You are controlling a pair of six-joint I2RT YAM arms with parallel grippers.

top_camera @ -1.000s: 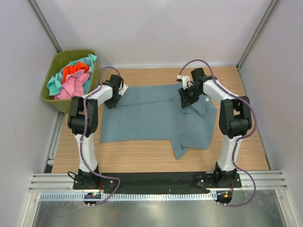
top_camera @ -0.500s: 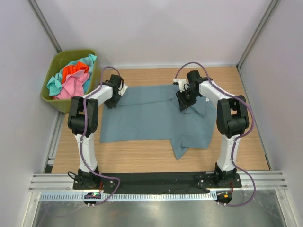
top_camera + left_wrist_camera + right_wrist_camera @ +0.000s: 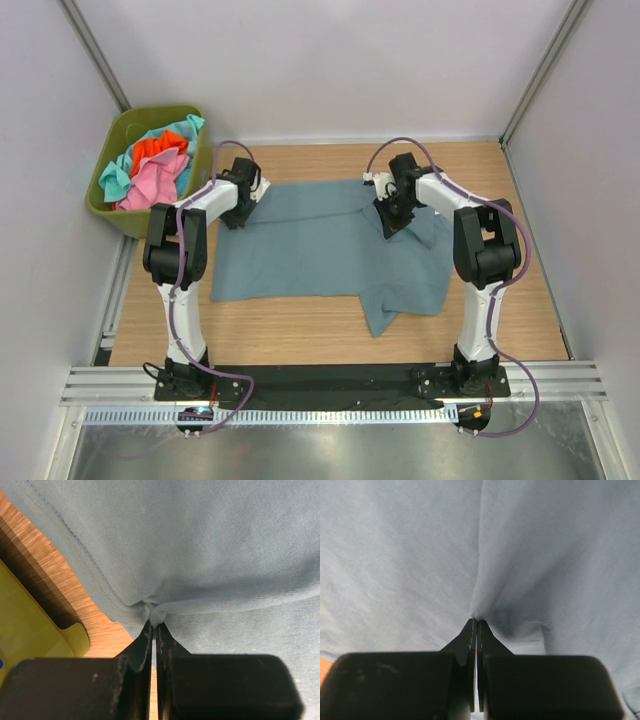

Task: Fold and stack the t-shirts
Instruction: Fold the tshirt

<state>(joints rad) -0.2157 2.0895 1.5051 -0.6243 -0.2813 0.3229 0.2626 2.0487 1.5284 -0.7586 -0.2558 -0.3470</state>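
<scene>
A slate-blue t-shirt (image 3: 320, 245) lies spread on the wooden table, its right part bunched and folded over. My left gripper (image 3: 238, 212) is shut on the shirt's far left edge; in the left wrist view the tips (image 3: 154, 623) pinch a fold of hemmed cloth (image 3: 200, 555). My right gripper (image 3: 392, 217) is shut on the shirt near its far right; in the right wrist view the tips (image 3: 476, 621) pinch a ridge of cloth (image 3: 420, 555). Pink (image 3: 152, 182), orange-red (image 3: 160, 148) and turquoise (image 3: 112, 180) shirts lie piled in the bin.
The olive-green plastic bin (image 3: 128, 124) stands at the table's far left corner, close to my left gripper; its rim shows in the left wrist view (image 3: 30, 640). White walls enclose the table on three sides. A black rail runs along the near edge (image 3: 320, 378).
My right gripper has come down slightly and shut on the cloth. The left arm has not moved.
</scene>
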